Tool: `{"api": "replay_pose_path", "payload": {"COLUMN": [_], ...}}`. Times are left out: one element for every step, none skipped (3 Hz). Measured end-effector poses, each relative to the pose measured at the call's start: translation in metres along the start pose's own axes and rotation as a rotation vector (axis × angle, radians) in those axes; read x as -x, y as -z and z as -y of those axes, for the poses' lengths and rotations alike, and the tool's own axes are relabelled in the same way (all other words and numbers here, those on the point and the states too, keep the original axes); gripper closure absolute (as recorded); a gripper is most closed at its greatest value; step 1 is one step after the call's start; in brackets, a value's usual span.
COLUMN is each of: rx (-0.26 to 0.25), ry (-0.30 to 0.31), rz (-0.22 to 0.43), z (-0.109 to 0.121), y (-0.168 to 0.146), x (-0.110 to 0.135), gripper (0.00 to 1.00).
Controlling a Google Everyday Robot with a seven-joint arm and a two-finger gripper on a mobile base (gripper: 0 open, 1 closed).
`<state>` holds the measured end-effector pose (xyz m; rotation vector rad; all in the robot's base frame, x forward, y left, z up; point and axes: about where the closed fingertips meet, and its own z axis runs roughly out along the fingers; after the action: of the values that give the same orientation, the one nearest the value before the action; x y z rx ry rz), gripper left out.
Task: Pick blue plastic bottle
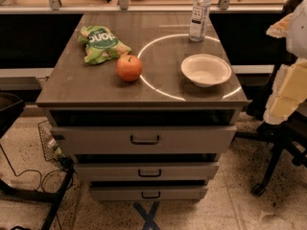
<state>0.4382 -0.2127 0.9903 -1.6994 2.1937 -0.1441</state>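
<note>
The blue plastic bottle (199, 13) is a slim clear bottle with a white label with dark print and a pale cap. It stands upright at the far right of the grey cabinet top (96, 87). A red-orange apple (129, 67) sits near the middle front, well to the bottle's left and nearer the camera. Pale, blocky parts of my arm (290, 87) show at the right edge, beside the cabinet and lower than the bottle. My gripper itself is in view.
A white bowl (206, 70) sits in front of the bottle. A green snack bag (100, 43) lies at the left. The cabinet has three drawers (144, 139). A black chair base (273, 162) is at the right, a wire basket (50, 145) at the left. A rail runs behind.
</note>
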Motion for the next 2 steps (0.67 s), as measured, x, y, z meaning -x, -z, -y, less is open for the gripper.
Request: {"api": "replay_pose_path", "payload": {"rx": [0.0,-0.035], "ry": [0.0,-0.027], "rz": [0.0,0.021], "z": [0.0,0.0037], "y": [0.0,-0.0027], "x": [0.0,0.0014], "gripper": [0.0,0.0]}}
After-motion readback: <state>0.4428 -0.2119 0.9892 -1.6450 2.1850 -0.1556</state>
